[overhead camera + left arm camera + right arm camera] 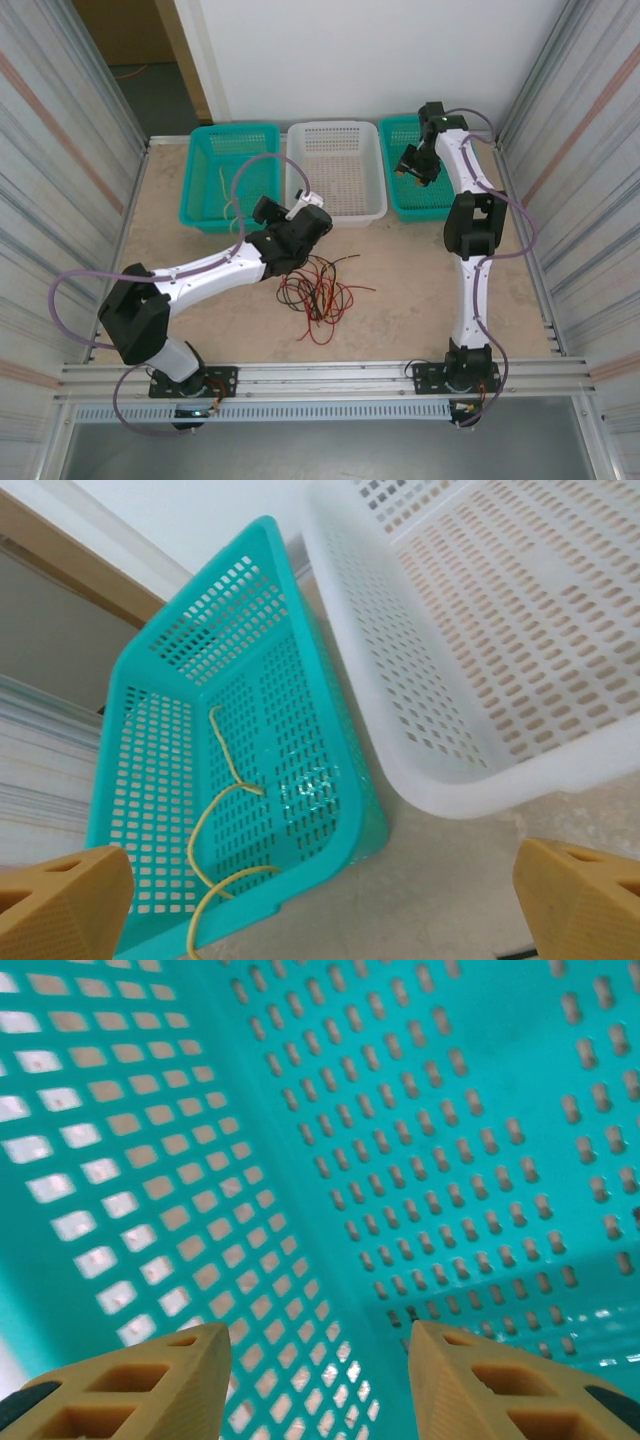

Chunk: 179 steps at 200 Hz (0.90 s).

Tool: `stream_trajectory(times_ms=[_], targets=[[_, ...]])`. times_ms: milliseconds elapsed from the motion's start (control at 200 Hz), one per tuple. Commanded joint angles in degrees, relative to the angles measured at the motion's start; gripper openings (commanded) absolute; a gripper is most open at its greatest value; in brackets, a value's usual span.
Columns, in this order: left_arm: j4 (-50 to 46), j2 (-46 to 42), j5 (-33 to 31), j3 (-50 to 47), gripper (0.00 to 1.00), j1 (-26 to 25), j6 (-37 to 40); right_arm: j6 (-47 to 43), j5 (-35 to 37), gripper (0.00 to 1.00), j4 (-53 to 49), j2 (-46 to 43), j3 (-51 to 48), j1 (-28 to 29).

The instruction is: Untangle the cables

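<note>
Nearest the arm bases, on the sandy table, the loose cables lie in a heap of red and black strands, looped over one another just in front of the left arm's wrist and touched by neither arm. Just beyond the heap the left end effector hangs over the table before the row of baskets, in front of the gap between the left teal basket and the white basket. Its two tan fingers are spread about as wide as they go, with nothing between them. Further back, a single yellow cable lies on the floor of the left teal basket, curling in a couple of slack loops, its near end running over the front rim. The white basket sits beside it in the middle of the row, close to it. At the far right, the right arm stretches out across the table and dips its right end effector into the right teal basket, close to the perforated wall. Its fingers are roughly half apart and hold nothing.
</note>
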Motion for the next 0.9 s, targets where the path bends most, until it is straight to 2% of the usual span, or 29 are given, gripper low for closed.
stream_trajectory(times_ms=[0, 496, 731, 777, 817, 852, 892], targets=[[4.1, -2.3, -5.3, 0.2, 0.98, -1.3, 2.1, -2.3, 1.2, 0.50, -3.7, 2.0, 3.1, 2.0], [9.3, -3.4, -4.4, -2.8, 0.99, -2.2, 2.9, -2.4, -4.0, 0.50, -2.6, 3.2, 6.6, 3.5], [6.8, -2.8, -2.0, -2.0, 0.99, -2.1, 1.3, -2.0, -2.3, 0.53, -2.7, 2.5, 8.9, 4.6], [3.4, -3.2, 0.4, -0.8, 0.99, -1.7, -1.4, -1.7, -1.0, 0.57, -2.7, 1.1, 9.1, 4.5], [-0.7, -4.2, 5.2, 0.6, 0.99, -0.4, -5.6, -1.5, 0.0, 0.60, -2.6, -0.5, 9.1, 4.4], [-4.8, -5.5, 10.9, 1.5, 0.99, 1.7, -10.0, -1.3, 0.8, 0.62, -2.6, -2.1, 9.1, 4.3], [-7.2, -7.6, 22.6, 1.6, 0.99, 5.5, -16.0, -1.1, 1.5, 0.64, -2.6, -3.9, 8.9, 4.3]])
